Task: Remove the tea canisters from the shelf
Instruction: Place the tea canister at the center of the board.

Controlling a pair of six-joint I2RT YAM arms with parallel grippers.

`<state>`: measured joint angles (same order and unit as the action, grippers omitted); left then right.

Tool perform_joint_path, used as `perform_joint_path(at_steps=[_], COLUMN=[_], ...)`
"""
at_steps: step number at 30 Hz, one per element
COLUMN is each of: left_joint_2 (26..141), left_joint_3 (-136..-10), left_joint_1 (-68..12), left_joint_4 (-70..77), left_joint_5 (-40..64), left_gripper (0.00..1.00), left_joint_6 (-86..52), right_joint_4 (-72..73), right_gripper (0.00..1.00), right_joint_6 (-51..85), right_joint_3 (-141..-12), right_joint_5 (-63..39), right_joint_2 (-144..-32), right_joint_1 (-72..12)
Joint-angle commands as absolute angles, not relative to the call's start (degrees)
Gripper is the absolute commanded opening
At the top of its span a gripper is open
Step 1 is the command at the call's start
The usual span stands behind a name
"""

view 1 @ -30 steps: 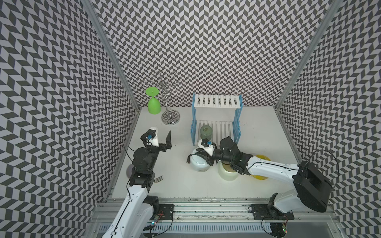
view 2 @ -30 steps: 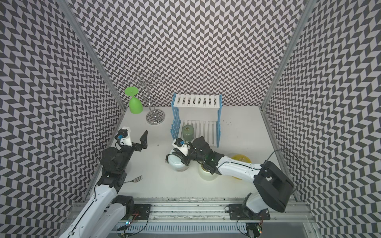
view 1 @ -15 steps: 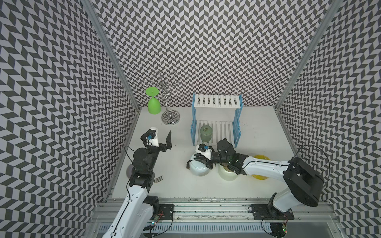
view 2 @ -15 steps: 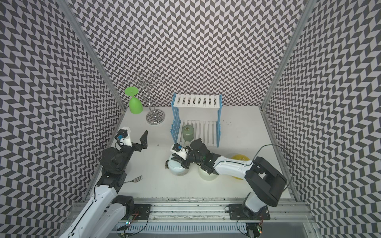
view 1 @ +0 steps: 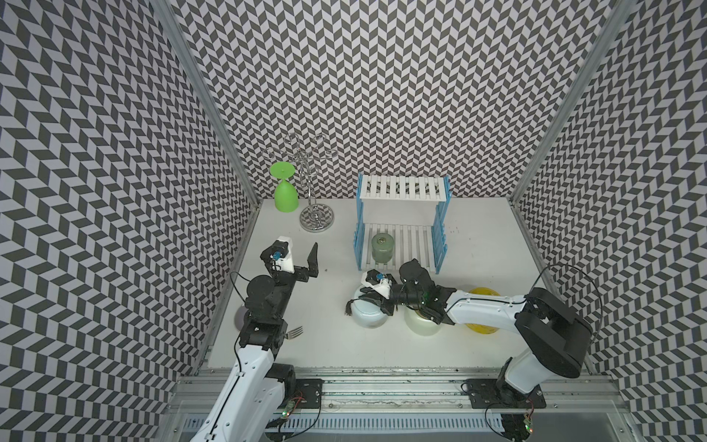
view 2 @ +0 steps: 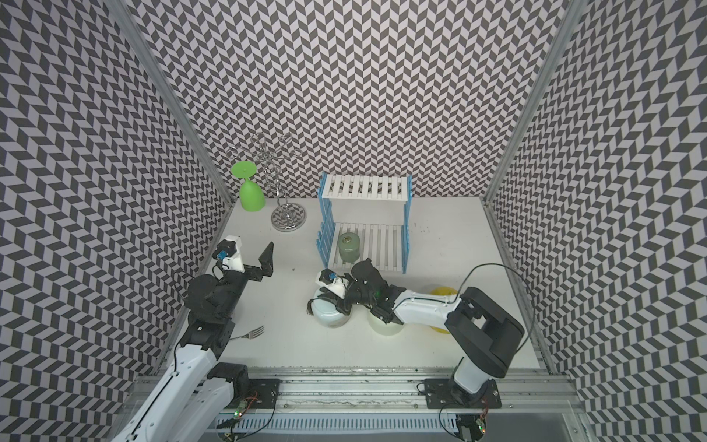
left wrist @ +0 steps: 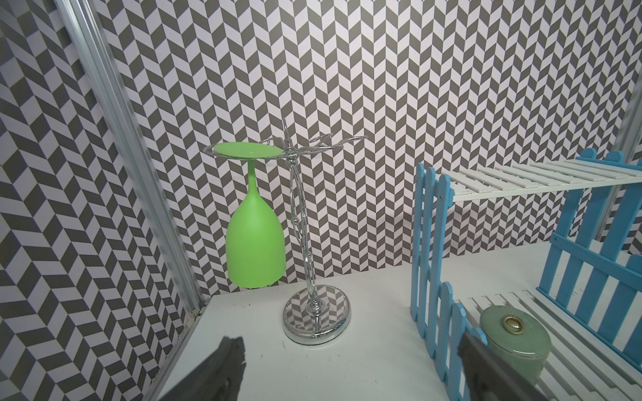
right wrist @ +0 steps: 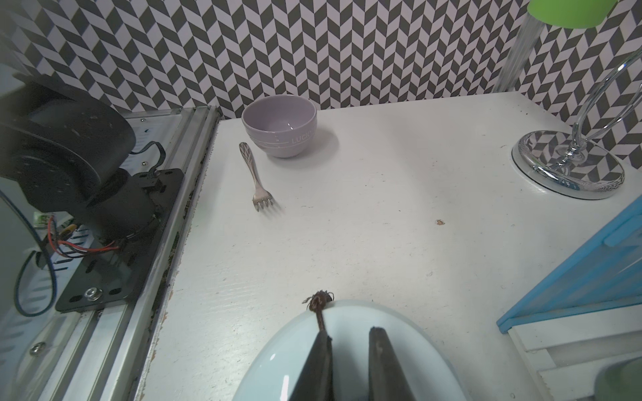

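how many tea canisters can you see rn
4. Sage green canister on the shelf, lower tier; pale blue canister, cream canister and yellow canister on the table, the last two partly under the right arm.

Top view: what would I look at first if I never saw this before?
Probably the bright green upturned goblet, hanging from the chrome wire stand in the far left corner. Next, the blue-and-white two-tier shelf at the back, with a small sage green canister on its lower board. In front, the right gripper pinches the top of a pale blue tasselled canister.
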<state>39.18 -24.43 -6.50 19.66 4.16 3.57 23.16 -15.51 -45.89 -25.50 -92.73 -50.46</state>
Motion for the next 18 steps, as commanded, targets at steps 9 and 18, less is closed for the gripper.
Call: perform_joint_path(at_steps=[9, 18], left_joint_2=[38.4, 38.6], left_joint_3=[-24.1, -24.1], left_joint_1=[-6.6, -6.6], left_joint_4=[20.6, 20.6], left_joint_5=[4.7, 4.8], left_gripper=[1.00, 1.00], left_joint_6=[3.6, 3.5], right_joint_4=[30.9, 29.3], right_gripper=[0.00, 0.00], right_joint_6=[-18.4, -19.9], right_joint_3=[-46.9, -47.1], right_joint_5=[-26.9, -25.6], right_joint_2=[-91.5, -91.8], right_joint_1=[-51.5, -52.3])
